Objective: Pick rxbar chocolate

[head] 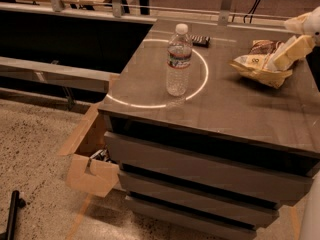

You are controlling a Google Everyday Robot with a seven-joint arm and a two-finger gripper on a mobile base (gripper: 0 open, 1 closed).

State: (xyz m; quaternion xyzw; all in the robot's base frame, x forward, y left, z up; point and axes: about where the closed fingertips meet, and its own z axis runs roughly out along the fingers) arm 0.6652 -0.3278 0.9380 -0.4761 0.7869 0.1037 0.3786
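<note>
The rxbar chocolate [200,41] is a small dark flat bar lying at the far edge of the grey cabinet top [235,109], just behind the clear water bottle [178,59]. My gripper [294,38] hangs at the right edge of the view, above the yellow-and-white snack bags [256,64] and well to the right of the bar. Its pale fingers [290,51] stand apart and hold nothing. The rest of the arm is mostly out of view.
A bright ring of light [200,84] lies on the cabinet top around the bottle. The cabinet has several drawers [200,169] below. An open cardboard box [90,159] sits on the floor at its left. Rails and desks [75,14] run behind.
</note>
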